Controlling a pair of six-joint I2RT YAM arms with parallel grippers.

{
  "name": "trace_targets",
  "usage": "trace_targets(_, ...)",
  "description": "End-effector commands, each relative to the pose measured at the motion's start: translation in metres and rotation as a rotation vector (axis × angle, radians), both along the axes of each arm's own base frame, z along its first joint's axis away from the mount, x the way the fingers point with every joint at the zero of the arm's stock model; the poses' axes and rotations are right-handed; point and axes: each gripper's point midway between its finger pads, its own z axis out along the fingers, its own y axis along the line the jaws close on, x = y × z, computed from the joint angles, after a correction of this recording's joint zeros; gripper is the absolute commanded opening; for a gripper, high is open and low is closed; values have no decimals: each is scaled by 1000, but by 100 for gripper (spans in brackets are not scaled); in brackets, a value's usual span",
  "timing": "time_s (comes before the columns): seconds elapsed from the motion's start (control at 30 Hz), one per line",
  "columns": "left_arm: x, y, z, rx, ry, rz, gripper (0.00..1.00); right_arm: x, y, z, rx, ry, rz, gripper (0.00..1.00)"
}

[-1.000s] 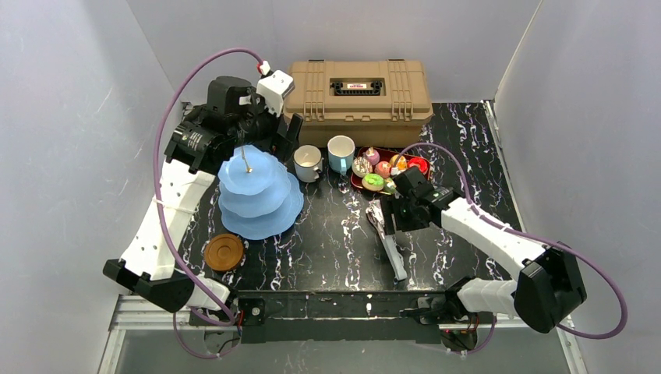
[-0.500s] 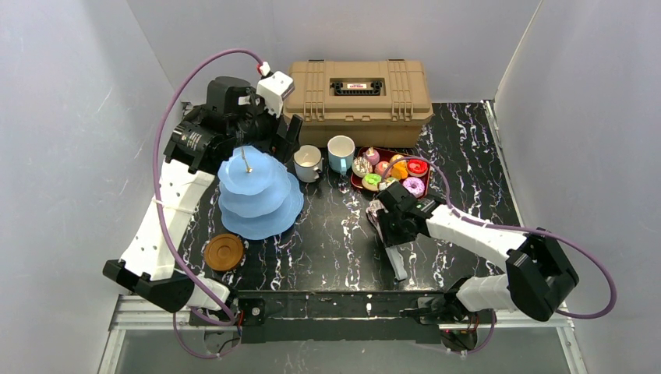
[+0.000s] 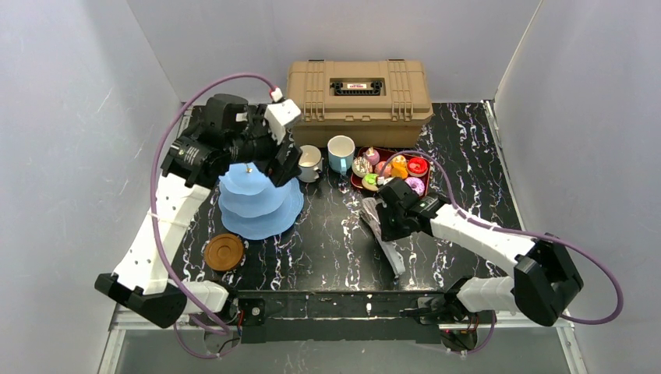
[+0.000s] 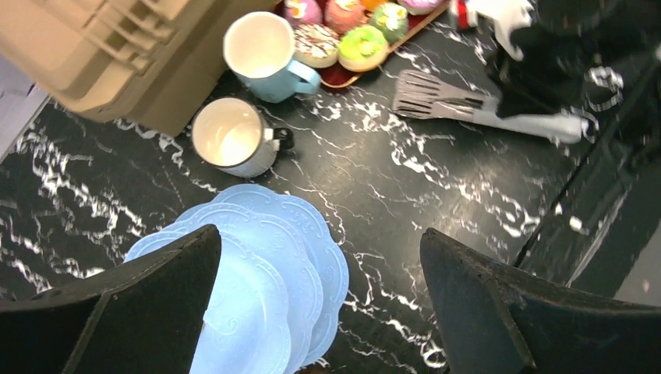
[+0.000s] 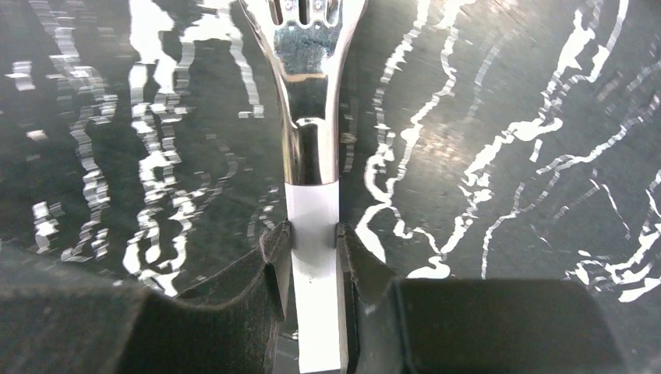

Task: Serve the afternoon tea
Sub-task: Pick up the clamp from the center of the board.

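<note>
Right pincer point(image 5: 313, 234) clamped the metal spatula point(image 5: 310, 148) by their white handle over the counter point(image 5: 507, 93); left pincer point(image 4: 318, 241) hung spread wide above the light-blue cake stand point(image 4: 257, 273).

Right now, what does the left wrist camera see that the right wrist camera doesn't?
Only the left wrist camera sees the white mug, the light-blue mug, the blue cake stand, the toy donuts and the tan toolbox. Only the right wrist camera clearly shows the right tool squeezing the metal spatula by the white handle. Both see the spatula and the black marble table.
</note>
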Motion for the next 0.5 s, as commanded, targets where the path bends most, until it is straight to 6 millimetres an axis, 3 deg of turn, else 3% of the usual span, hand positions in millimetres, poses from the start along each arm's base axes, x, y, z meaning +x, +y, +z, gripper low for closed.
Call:
trace_targets(0.0,-45,-9,4,-4,-132,-307,97,5,53,67,271,-87,171,2)
trace_targets(0.13,-70,-12,-8,36,-263,-488,95,1,83,119,468,-123,250,1)
trace_targets(0.33,-103,-19,-46,190,-482,-731,89,-8,120,182,734,-125,298,1)
trace_targets(0.47,-110,-26,-59,289,-754,-848,85,-18,139,216,903,-99,349,1)
